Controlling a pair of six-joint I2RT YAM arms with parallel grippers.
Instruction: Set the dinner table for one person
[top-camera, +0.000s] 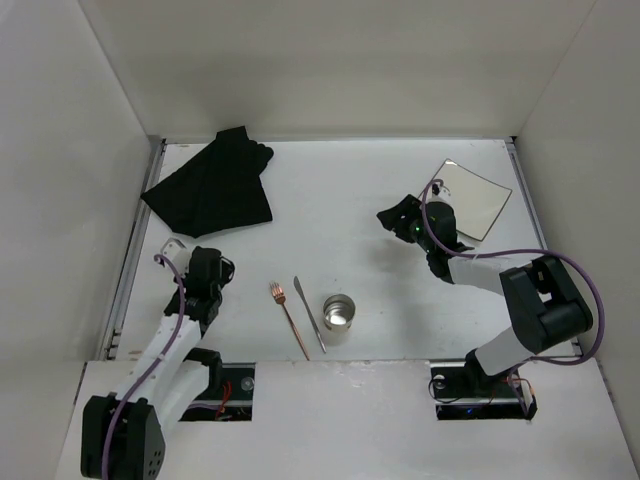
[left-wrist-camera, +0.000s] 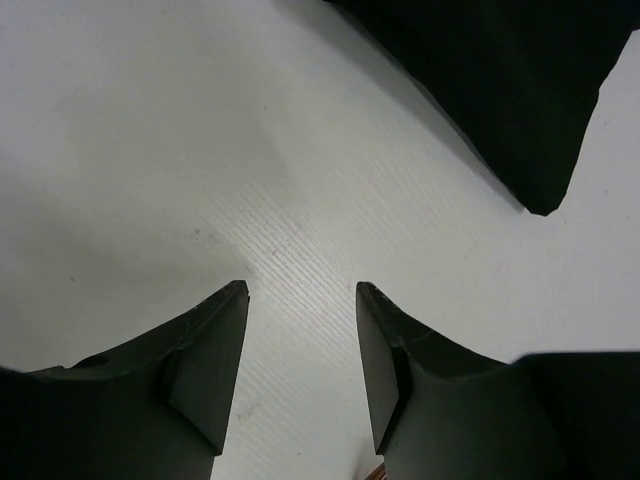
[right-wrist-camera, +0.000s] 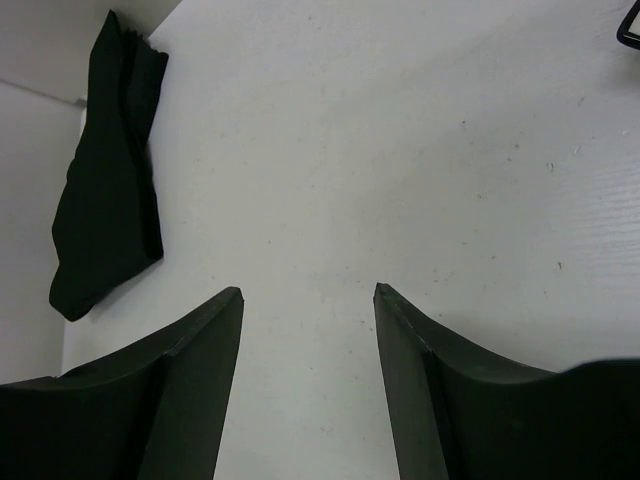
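Observation:
The white dinner table (top-camera: 340, 200) carries a crumpled black cloth mat (top-camera: 212, 183) at the back left and a white square plate (top-camera: 470, 198) at the back right. A copper fork (top-camera: 290, 318), a silver knife (top-camera: 309, 312) and a metal cup (top-camera: 338, 317) lie near the front middle. My left gripper (top-camera: 213, 256) is open and empty just in front of the mat; in the left wrist view (left-wrist-camera: 300, 295) the mat (left-wrist-camera: 520, 80) lies ahead to the right. My right gripper (top-camera: 388, 216) is open and empty left of the plate, over bare table (right-wrist-camera: 308, 295).
White walls enclose the table on the left, back and right. The mat (right-wrist-camera: 105, 170) shows far off at the upper left of the right wrist view. The fork, knife and cup lie close together between the two arm bases.

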